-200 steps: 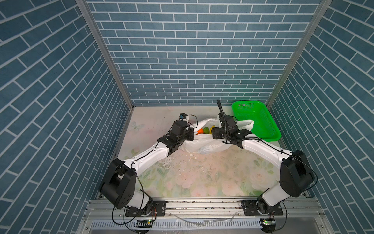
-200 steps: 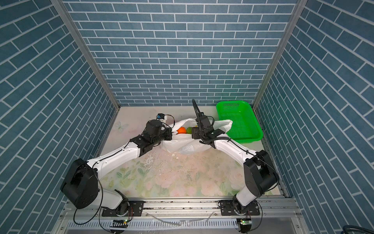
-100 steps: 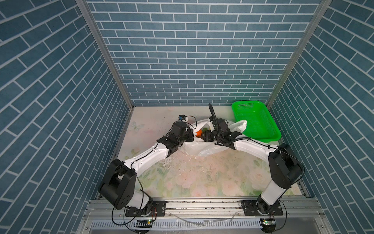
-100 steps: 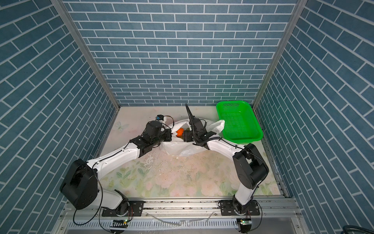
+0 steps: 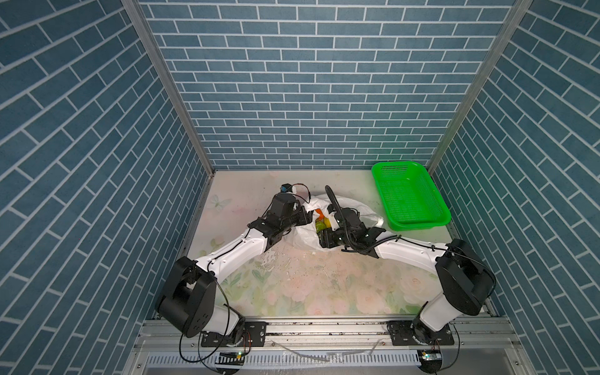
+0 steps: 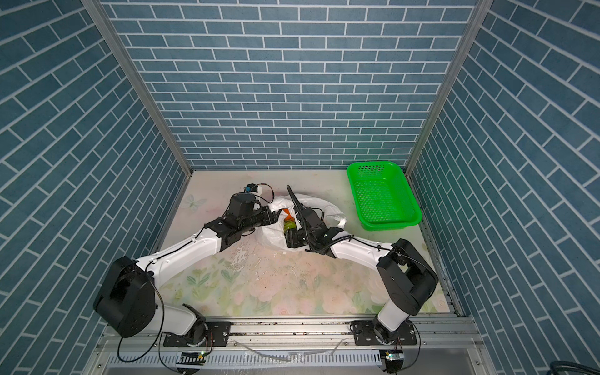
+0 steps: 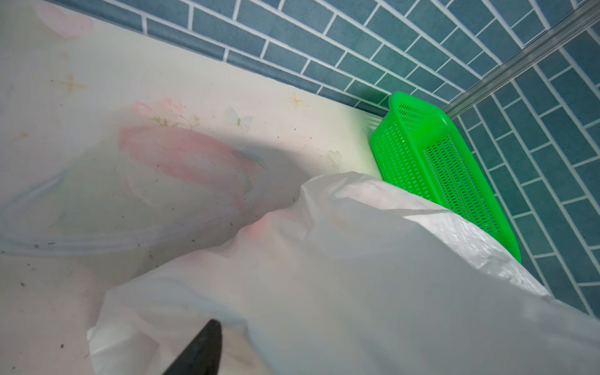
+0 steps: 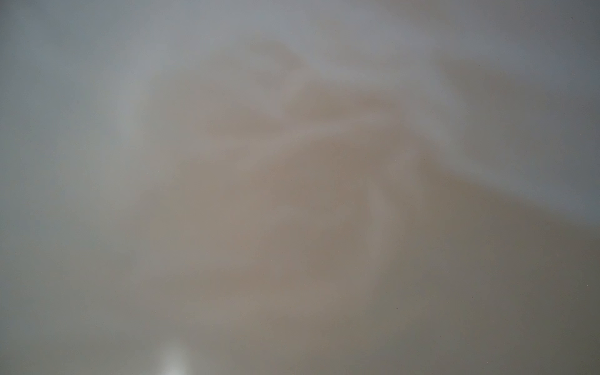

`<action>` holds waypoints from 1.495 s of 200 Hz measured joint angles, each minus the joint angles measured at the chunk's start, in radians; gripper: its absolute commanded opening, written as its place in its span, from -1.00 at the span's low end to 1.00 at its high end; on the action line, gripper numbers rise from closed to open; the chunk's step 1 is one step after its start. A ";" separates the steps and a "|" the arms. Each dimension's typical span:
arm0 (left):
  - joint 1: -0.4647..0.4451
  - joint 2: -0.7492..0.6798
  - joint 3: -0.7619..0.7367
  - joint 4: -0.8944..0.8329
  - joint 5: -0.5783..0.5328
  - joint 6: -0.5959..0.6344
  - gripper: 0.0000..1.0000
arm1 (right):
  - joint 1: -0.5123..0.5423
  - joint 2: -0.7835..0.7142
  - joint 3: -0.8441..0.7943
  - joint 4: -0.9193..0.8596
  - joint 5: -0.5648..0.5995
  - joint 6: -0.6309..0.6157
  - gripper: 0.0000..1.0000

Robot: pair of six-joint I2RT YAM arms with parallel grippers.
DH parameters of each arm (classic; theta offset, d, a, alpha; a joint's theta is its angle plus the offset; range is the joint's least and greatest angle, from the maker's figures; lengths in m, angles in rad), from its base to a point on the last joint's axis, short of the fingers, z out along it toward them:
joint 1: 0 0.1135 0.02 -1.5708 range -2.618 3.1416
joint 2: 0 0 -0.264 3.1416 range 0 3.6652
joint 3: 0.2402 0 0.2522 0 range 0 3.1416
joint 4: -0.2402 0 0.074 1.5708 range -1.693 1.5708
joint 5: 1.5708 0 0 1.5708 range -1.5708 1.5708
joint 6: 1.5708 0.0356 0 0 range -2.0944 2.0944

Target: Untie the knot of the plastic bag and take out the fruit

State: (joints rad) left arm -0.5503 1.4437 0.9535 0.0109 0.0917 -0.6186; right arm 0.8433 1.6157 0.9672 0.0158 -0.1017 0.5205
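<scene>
Plastic bag (image 5: 303, 235) (image 6: 271, 235) lay crumpled on the tabletop (image 5: 308, 285) (image 6: 276, 285), about mid-width and toward the far side. Its mouth gaped upward between the two arms.

The fruit (image 5: 320, 224) (image 6: 289, 224) sat inside the opening: a green-yellow piece, with an orange one just beyond it on the far side. The other pieces were hidden by plastic and arm.

A bunched handle end (image 5: 378, 222) (image 6: 341, 222) trailed from the bag's right side toward the basket (whether it was knotted, I could not tell).

Left pincer (image 5: 308, 216) (image 6: 276, 216) was at the bag's left rim, against the plastic. In the left wrist view one dark finger (image 7: 201, 350) showed beside the white film (image 7: 357, 276); the second finger was out of sight. Whether it was open or closed, I could not tell.

Right pincer (image 5: 319, 238) (image 6: 287, 238) reached in from the right, low in the bag mouth and just near of the fruit. Its tips were buried in plastic. The right wrist view gave only a pale blurred haze, so its state could not be read, nor any grip on fruit.

Green perforated basket (image 5: 418, 225) (image 6: 386, 225) (image 7: 422, 110) stood at the far right corner, apart from the bag. Small white flecks (image 5: 272, 259) lay on the floral surface just near of the bag.
</scene>
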 measured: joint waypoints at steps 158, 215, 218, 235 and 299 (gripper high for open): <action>-0.090 0.164 0.208 -0.454 -0.217 0.155 -0.26 | 0.018 -0.050 -0.064 0.029 0.002 0.018 0.36; -0.088 0.077 0.165 -0.492 -0.273 0.185 -0.76 | 0.035 -0.113 -0.133 -0.011 0.013 0.033 0.38; -0.088 0.070 0.160 -0.491 -0.271 0.184 -0.77 | 0.036 -0.114 -0.133 -0.014 0.014 0.033 0.38; -0.088 0.040 0.138 -0.481 -0.259 0.185 -0.92 | 0.036 -0.128 -0.127 -0.034 0.020 0.032 0.40; -0.090 -0.035 0.049 -0.388 -0.224 0.212 -1.00 | 0.006 0.007 0.200 -0.100 0.028 0.039 0.42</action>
State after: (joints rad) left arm -0.6403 1.4090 1.0023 -0.3767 -0.1322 -0.4061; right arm 0.8490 1.6226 1.1675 -0.0841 -0.0734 0.5594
